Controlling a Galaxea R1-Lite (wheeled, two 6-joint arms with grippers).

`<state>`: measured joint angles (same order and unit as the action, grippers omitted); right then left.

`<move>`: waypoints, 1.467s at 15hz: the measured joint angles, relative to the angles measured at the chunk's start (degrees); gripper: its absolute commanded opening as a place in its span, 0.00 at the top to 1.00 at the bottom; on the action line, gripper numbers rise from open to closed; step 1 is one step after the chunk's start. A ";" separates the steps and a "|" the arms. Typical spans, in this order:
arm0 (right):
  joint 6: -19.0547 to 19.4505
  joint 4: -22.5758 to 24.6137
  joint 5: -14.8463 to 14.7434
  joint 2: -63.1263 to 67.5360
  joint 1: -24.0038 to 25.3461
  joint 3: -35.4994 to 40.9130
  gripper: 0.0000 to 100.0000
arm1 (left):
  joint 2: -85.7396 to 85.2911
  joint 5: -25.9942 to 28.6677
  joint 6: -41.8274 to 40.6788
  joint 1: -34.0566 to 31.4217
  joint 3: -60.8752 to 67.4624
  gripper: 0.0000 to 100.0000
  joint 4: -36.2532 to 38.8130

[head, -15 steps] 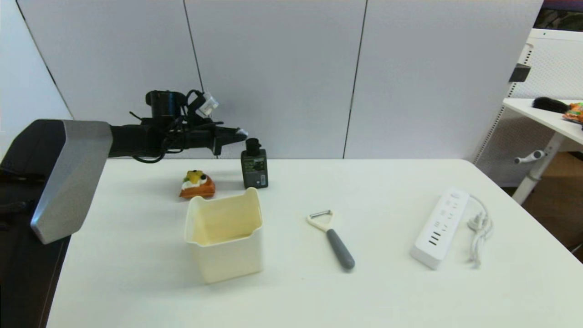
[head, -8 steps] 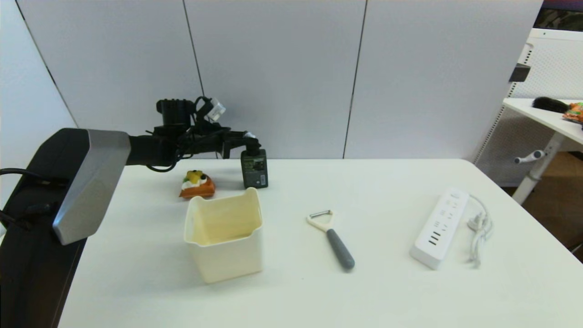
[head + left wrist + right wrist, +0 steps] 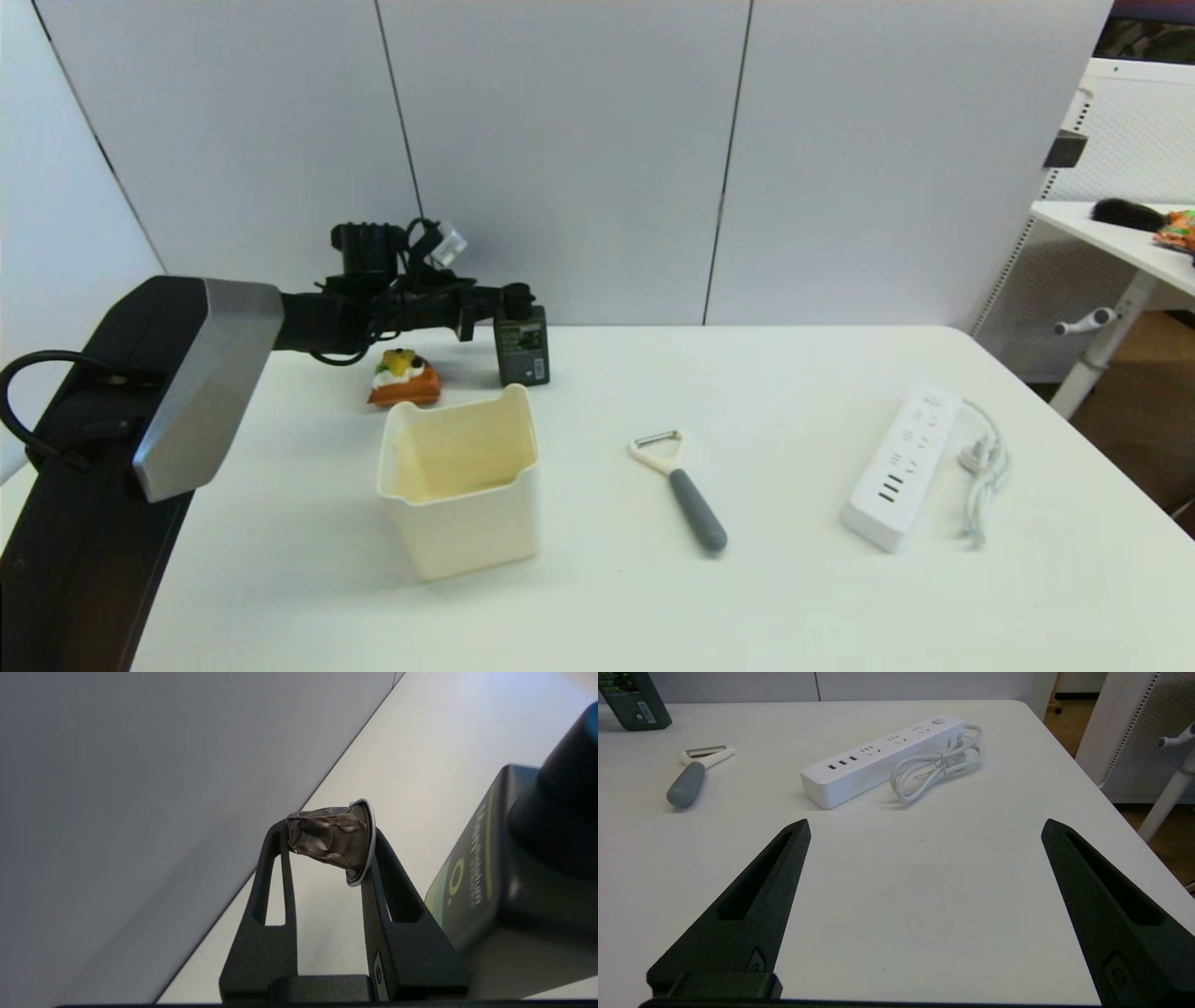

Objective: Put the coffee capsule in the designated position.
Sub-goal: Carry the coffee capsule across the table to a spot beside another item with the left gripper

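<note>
The coffee capsule [image 3: 332, 839], dark grey-brown and crumpled with a silvery rim, is pinched sideways between the tips of my left gripper [image 3: 327, 833]. In the head view that left gripper [image 3: 493, 306] hangs at the table's far left, right beside the pump top of a black bottle [image 3: 522, 347], which hides the capsule there. The designated position, a tall cream-yellow bin [image 3: 467, 527], stands open-topped nearer to me, in front of the bottle. My right gripper [image 3: 924, 830] is open over bare table at the right and holds nothing.
A toy cake [image 3: 403, 378] lies left of the bottle [image 3: 486, 882], just behind the bin. A grey-handled peeler [image 3: 686, 495] lies mid-table, and a white power strip [image 3: 904, 467] with coiled cord at the right. A grey partition wall runs behind the table.
My left arm has swung rightward and lower with the capsule still in its grip, ending behind the bottle's pump top. Nothing on the table has moved.
</note>
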<state>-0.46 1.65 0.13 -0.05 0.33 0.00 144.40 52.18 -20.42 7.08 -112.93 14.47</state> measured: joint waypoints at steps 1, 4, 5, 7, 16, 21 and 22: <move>0.02 -0.02 -0.02 0.00 0.00 0.00 0.00 | 0.32 0.00 -0.06 0.00 0.00 1.00 0.02; 0.00 -0.02 -0.04 0.00 0.00 0.00 0.00 | 1.24 0.02 -0.11 0.07 0.00 1.00 0.09; 0.00 -0.02 -0.02 0.00 0.02 0.00 0.00 | 1.50 -0.02 -0.11 0.11 0.00 1.00 0.13; 0.02 -0.02 -0.04 0.00 0.00 0.00 0.00 | 1.99 0.00 -0.13 0.11 0.00 1.00 0.22; 0.02 0.00 -0.04 0.00 -0.02 0.00 0.00 | 3.38 0.00 -0.17 0.20 0.00 0.00 1.54; 0.02 0.00 -0.04 0.00 0.00 0.00 0.00 | 3.40 -0.02 0.09 0.11 0.00 0.00 2.84; 0.02 0.00 -0.02 0.00 0.00 0.00 0.00 | 3.29 -0.02 0.17 0.09 0.00 0.00 3.69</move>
<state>-0.44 1.65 0.11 -0.05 0.33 0.00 147.69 52.15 -20.25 7.17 -112.93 18.16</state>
